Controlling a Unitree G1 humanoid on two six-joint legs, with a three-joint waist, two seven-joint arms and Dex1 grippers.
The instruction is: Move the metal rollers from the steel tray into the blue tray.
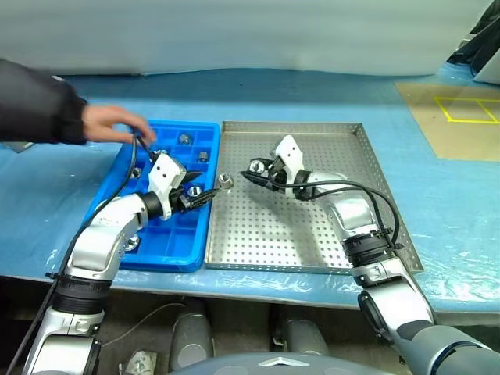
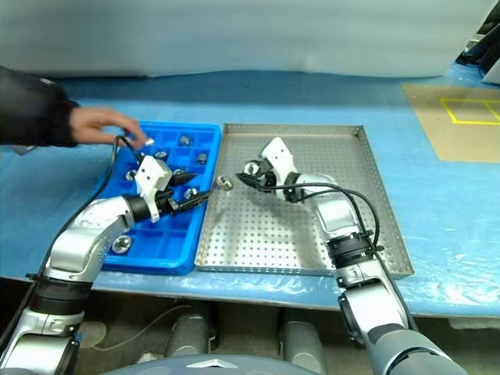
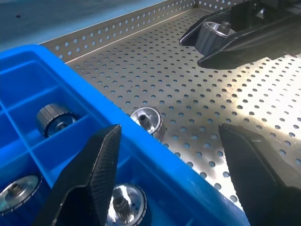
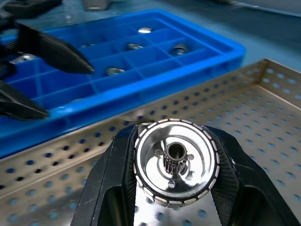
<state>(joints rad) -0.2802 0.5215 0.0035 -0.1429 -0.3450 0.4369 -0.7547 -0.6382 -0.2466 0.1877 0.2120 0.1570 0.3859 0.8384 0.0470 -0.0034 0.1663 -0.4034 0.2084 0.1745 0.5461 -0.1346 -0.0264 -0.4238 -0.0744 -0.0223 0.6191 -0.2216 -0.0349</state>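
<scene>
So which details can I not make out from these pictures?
- Near compartments of the blue tray: the left gripper and its arm cover them in the head views, so no full roller count.
- The person's hand: fingertips blurred; whether it holds anything, unclear.
- Roller in the right gripper: its underside is hidden by the fingers.

We see a counter (image 1: 328,98) under blue film, a person's hand (image 1: 116,125) at ten o'clock, and a brown sheet (image 1: 457,121) with yellow lines at two.
</scene>
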